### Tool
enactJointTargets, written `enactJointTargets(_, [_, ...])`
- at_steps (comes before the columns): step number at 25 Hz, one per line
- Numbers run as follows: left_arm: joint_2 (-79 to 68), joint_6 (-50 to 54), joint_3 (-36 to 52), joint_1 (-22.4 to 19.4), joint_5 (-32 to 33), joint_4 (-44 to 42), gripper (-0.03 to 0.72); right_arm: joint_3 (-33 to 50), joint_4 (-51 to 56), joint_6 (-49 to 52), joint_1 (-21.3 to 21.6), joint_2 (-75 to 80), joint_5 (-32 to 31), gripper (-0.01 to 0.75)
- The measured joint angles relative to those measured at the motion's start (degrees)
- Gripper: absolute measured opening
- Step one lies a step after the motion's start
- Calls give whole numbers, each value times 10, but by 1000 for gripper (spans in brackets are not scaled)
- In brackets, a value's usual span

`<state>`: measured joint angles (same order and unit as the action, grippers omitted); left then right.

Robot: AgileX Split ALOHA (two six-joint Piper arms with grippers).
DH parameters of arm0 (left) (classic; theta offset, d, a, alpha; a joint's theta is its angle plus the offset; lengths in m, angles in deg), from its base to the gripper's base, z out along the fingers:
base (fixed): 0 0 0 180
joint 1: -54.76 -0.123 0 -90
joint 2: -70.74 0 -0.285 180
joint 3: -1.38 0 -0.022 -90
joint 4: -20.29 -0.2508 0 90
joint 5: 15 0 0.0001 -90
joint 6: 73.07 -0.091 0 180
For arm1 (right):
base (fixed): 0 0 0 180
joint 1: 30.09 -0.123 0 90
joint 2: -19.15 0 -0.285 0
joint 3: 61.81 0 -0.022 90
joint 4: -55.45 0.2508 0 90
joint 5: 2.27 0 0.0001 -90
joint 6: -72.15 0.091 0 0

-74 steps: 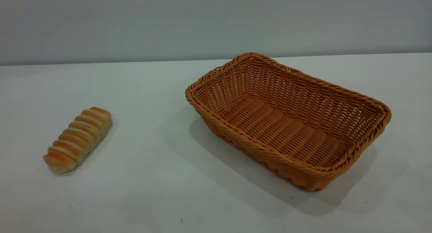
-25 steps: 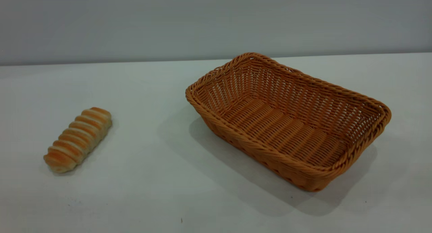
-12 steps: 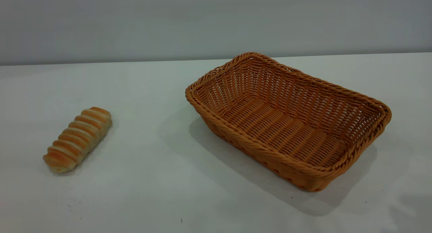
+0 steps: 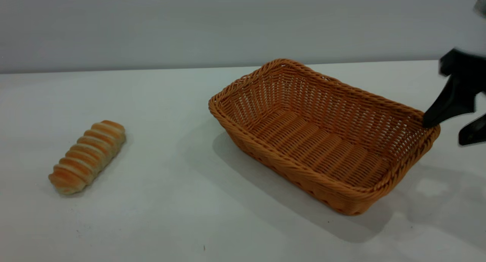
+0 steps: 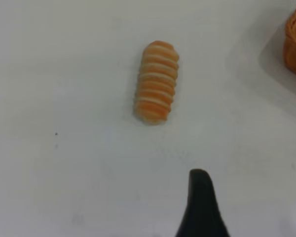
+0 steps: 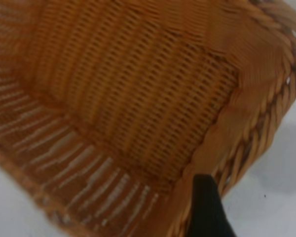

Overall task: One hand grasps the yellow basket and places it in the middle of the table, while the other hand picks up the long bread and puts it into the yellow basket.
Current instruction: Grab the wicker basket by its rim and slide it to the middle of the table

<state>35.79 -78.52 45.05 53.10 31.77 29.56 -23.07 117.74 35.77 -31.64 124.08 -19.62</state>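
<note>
The right gripper (image 4: 450, 130), fingers spread wide, straddles the basket (image 4: 322, 136) rim at 3 o'clock; a shallow bite could slip off the weave.

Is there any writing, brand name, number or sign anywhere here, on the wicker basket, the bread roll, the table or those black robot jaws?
None: no text, label, number or sign shows in any view.
The yellow basket: plain weave, no tag.
The long bread: only its baked stripes.
The table: bare white with a few dark specks, not characters.
The right gripper at the basket's right rim: plain black, unmarked.
The left gripper's finger: plain black.
</note>
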Motion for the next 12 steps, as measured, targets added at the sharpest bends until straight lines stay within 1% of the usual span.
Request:
enactJointTargets(4, [0,0,0,0,5,-3,577,-33,36,-6,0,86,7,550])
enactJointTargets(8, [0,0,0,0,5,-3,577,-78,57,-10,-2,160,-8,545])
enactJointTargets(10, [0,0,0,0,5,-3,577,-95,62,-11,-8,190,-10,528])
enactJointTargets(12, [0,0,0,0,5,-3,577,-106,75,-10,-17,215,-9,491])
